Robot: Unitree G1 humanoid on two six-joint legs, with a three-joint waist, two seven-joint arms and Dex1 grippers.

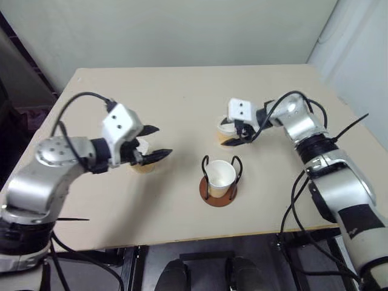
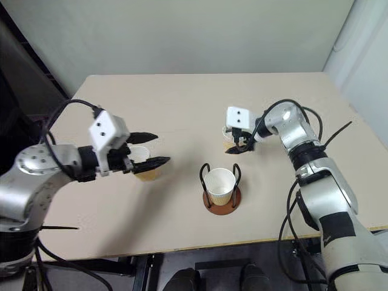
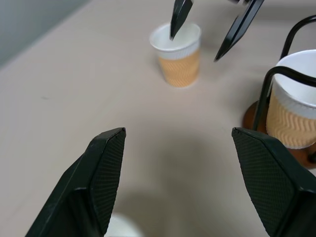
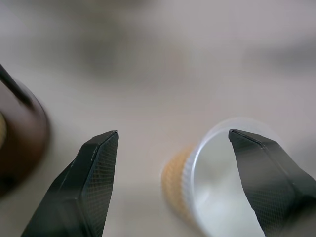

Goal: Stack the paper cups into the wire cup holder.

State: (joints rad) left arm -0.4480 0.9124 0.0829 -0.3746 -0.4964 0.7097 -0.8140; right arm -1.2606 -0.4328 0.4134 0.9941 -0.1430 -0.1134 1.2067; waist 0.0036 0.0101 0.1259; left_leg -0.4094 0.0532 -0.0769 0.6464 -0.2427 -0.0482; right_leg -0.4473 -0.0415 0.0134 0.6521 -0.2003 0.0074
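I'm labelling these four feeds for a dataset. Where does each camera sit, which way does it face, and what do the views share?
Left eye view: on the head, facing forward and down over the table; both arms show.
Right eye view: its stereo twin, same scene.
Left wrist view: looks along the open left gripper toward a loose paper cup and the wire cup holder.
Right wrist view: looks along the open right gripper at that cup.
Shared: that cup and the holder appear in all four.
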